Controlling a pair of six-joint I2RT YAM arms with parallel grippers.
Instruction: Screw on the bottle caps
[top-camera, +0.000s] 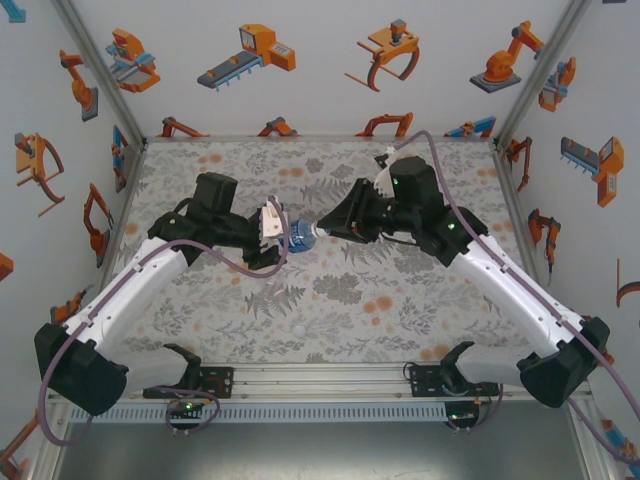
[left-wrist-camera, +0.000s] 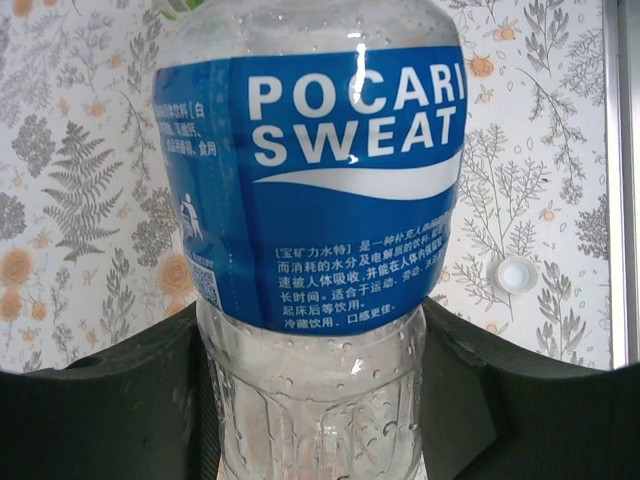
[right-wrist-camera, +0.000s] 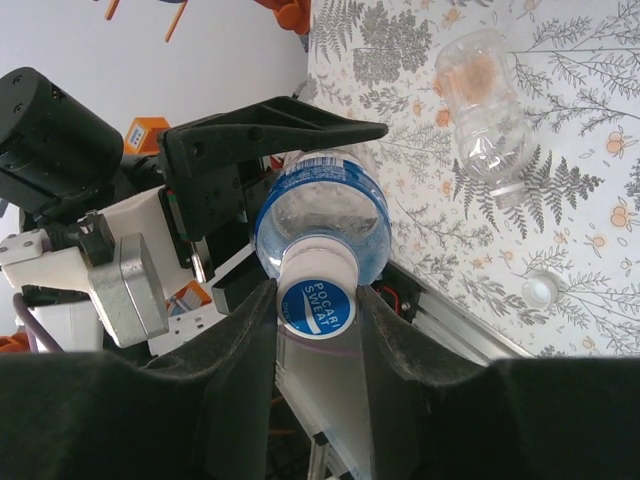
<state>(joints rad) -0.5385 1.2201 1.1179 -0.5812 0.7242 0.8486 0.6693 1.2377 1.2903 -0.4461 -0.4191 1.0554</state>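
Closest to the arm bases I see a loose white cap (top-camera: 300, 328) lying flat on the patterned table (top-camera: 400, 330), well apart from both grippers. Further out, above mid-table, the left gripper (top-camera: 283, 240) is clamped across the lower body of the blue-label bottle (left-wrist-camera: 310, 200) and holds it clear of the surface. From above, the bottle's long axis runs roughly across the table from left to right, base toward the left arm and neck pointing at the right arm. A fitted cap (right-wrist-camera: 316, 303) with a blue printed top sits on that neck. The right gripper (top-camera: 325, 230) meets it head-on, one finger on each side of the cap. I cannot tell whether those fingers press on the cap or stand just off it. Beyond, in the right wrist view, a clear bottle (right-wrist-camera: 488, 110) lies on its side on the table, near the loose cap.
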